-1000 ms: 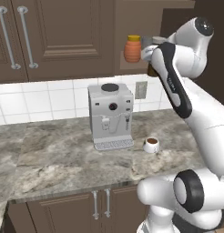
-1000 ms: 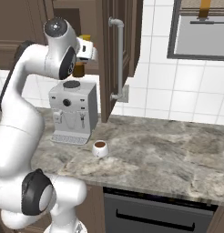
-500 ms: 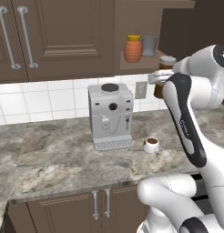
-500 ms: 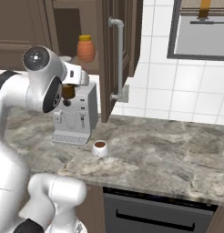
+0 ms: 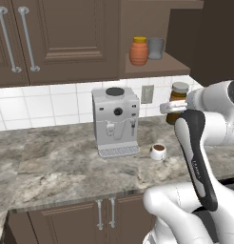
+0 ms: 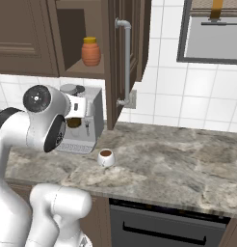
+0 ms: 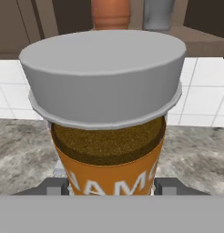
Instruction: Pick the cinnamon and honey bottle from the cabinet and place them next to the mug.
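Note:
My gripper (image 5: 175, 107) is shut on the cinnamon (image 5: 179, 99), a dark-brown jar with a grey lid, held upright in the air above the counter, right of and above the mug (image 5: 158, 151). In the hand view the cinnamon (image 7: 107, 136) is very close, with a finger (image 7: 51, 187) showing on each side of its orange label. The honey bottle (image 5: 138, 51) stands in the open niche of the cabinet (image 5: 152, 69). From the right base view, the cinnamon (image 6: 72, 120) hangs in front of the coffee machine, with the mug (image 6: 106, 157) below and to its right and the honey bottle (image 6: 91, 51) above.
A grey coffee machine (image 5: 115, 121) stands on the marble counter (image 5: 52, 162) left of the mug. A plain grey cup (image 5: 156, 48) sits beside the honey bottle on the shelf. An open cabinet door with a long handle (image 6: 126, 62) juts out over the counter.
The arm has drawn back from the shelf niche and come down with the cinnamon in its grip, from shelf height to just above the counter beside the coffee machine.

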{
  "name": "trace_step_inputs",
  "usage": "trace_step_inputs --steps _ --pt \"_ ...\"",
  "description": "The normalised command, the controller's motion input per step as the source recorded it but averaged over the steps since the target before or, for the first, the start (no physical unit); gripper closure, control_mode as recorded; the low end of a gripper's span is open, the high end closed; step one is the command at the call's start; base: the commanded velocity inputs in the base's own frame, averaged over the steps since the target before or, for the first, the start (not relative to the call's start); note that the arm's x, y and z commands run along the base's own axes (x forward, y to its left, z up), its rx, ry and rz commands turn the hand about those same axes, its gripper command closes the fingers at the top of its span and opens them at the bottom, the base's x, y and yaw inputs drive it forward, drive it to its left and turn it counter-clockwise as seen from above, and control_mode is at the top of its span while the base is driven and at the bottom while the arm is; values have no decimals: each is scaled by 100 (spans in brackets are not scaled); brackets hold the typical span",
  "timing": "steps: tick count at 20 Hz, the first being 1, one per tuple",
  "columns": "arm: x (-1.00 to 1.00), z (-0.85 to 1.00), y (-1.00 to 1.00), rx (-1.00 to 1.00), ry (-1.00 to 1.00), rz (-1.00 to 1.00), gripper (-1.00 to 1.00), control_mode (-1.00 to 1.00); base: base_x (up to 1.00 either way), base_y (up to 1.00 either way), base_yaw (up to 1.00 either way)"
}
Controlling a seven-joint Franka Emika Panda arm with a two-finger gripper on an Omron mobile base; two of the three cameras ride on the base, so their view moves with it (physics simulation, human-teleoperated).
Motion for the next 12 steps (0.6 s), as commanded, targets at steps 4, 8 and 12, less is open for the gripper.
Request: trace_step_inputs --steps 4,8,12 --pt "0 -42 -54 -3 0 0 100 -100 0 0 0" --pt "0 -26 -43 -1 0 0 100 -100 0 0 0" --pt "0 -22 -16 0 2 0 100 -100 0 0 0"
